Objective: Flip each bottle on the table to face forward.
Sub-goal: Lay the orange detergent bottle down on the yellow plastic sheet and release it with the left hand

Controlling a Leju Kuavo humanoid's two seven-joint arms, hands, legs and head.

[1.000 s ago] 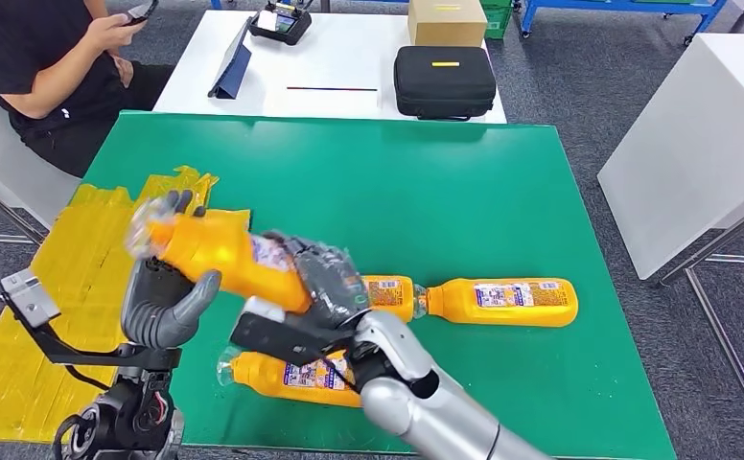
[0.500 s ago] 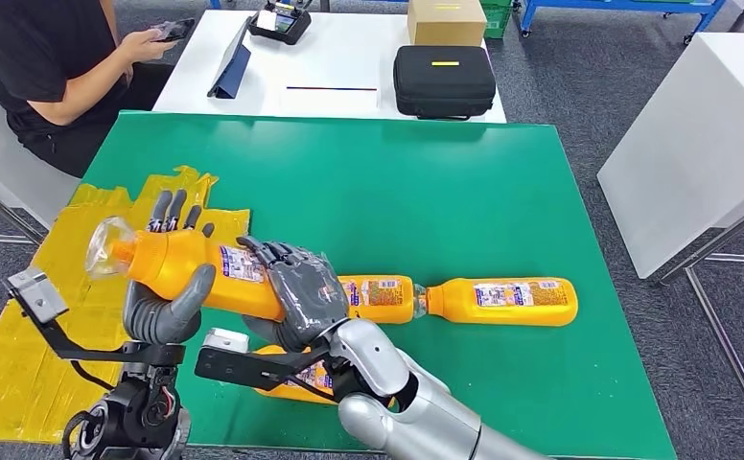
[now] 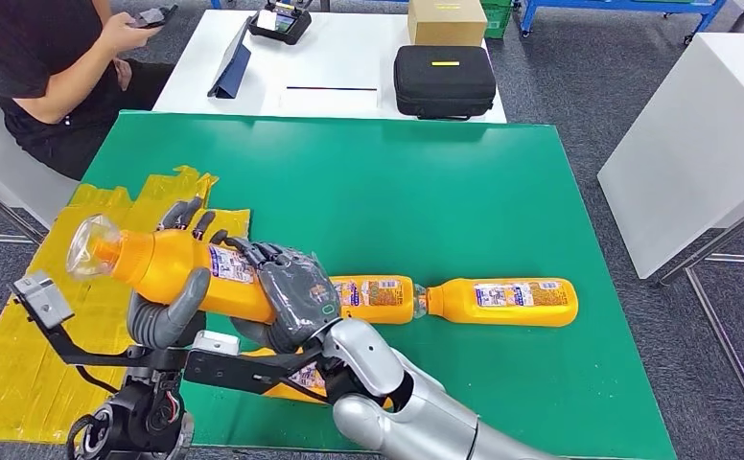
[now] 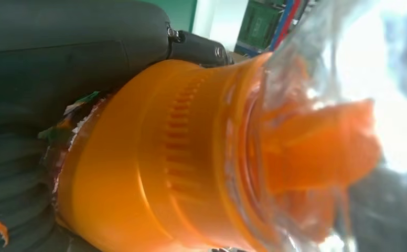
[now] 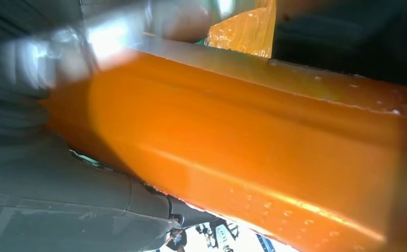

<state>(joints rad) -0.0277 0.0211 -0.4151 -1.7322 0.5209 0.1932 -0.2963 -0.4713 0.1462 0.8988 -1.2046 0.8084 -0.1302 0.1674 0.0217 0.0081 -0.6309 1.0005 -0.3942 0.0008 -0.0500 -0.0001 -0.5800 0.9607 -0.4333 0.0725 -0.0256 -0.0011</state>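
An orange bottle (image 3: pixel 172 270) with a clear cap (image 3: pixel 91 247) is held above the green table (image 3: pixel 426 192) near its front left, lying almost level with the cap pointing left. My left hand (image 3: pixel 165 305) holds it near the neck, thumb in front and fingers behind. My right hand (image 3: pixel 291 295) wraps over its labelled body. The left wrist view shows the bottle's shoulder (image 4: pixel 180 157) and cap close up; the right wrist view shows its orange side (image 5: pixel 243 152). Two more orange bottles (image 3: pixel 507 302) (image 3: pixel 380 295) lie end to end on the table. Another bottle (image 3: pixel 296 379) lies under my right arm, mostly hidden.
A crumpled yellow sheet (image 3: pixel 23 316) covers the table's left side. Behind stands a white table (image 3: pixel 349 57) with a black case (image 3: pixel 445 81), a cardboard box (image 3: pixel 445 19) and a tablet (image 3: pixel 232 65). A person (image 3: pixel 42 57) sits at back left. Another white table (image 3: pixel 694 144) stands right.
The held bottle has swung left and levelled out, its cap moving further left and slightly down. My right hand has slid left along with it. The bottles on the table have not moved.
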